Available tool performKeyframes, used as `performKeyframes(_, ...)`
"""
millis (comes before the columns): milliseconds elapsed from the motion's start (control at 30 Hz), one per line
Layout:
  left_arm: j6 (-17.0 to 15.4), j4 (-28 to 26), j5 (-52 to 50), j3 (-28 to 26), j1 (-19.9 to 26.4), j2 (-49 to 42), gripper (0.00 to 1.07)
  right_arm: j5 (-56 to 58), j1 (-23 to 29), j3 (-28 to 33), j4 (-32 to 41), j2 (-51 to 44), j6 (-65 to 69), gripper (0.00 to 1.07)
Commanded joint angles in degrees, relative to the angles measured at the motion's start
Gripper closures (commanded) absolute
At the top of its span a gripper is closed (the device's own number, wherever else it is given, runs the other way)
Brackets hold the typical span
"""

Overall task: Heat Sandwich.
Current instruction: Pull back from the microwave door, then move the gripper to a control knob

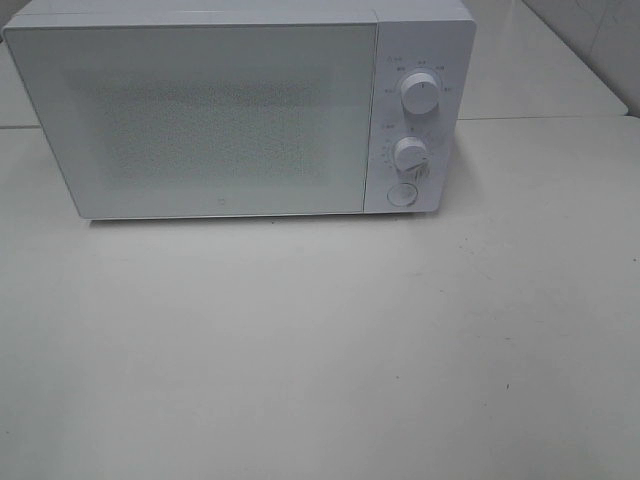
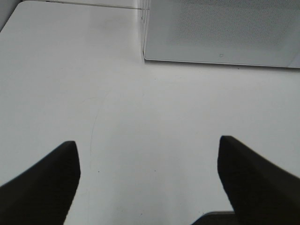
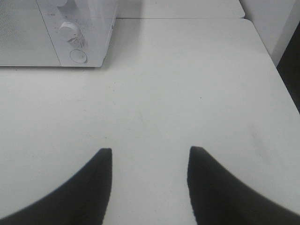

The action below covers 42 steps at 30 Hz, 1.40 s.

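The left hand (image 2: 147, 140) and right hand (image 3: 150, 149) are spread apart, holding nothing. The shut microwave (image 1: 200, 120) sits upper left on the tabletop (image 1: 320, 350).

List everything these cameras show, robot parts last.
microwave: one, white, at the far side of the table, door shut
knobs: two, white, upper and lower on the microwave's right-hand panel
button: one, white, round, below the lower knob
table: one, white, under the microwave, bare in front of it
left gripper: one, black fingers, over the table in front of the microwave's door side, open, holding nothing
right gripper: one, black fingers, over the table in front of the knob side, open, holding nothing
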Motion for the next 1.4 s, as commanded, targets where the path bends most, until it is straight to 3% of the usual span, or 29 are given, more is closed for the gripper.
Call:
performKeyframes(33, 0.0, -0.4, -0.8, 0.2, 0.1, -1.4, 0.31, -0.5, 0.0, 0.1, 0.0, -1.7, -0.6, 0.57)
performKeyframes(833, 0.0, -0.4, -0.8, 0.2, 0.1, -1.4, 0.31, -3.7, 0.0, -1.3, -1.5, -1.7, -0.6, 0.57)
performKeyframes(1133, 0.0, -0.4, -0.8, 0.2, 0.1, -1.4, 0.31, -19.6, 0.0, 0.5, -2.9, 2.8, -0.6, 0.57)
performKeyframes(1400, 0.0, -0.4, -0.8, 0.2, 0.1, -1.4, 0.31, -33.8, 0.0, 1.8, -2.9, 15.2, -0.6, 0.57)
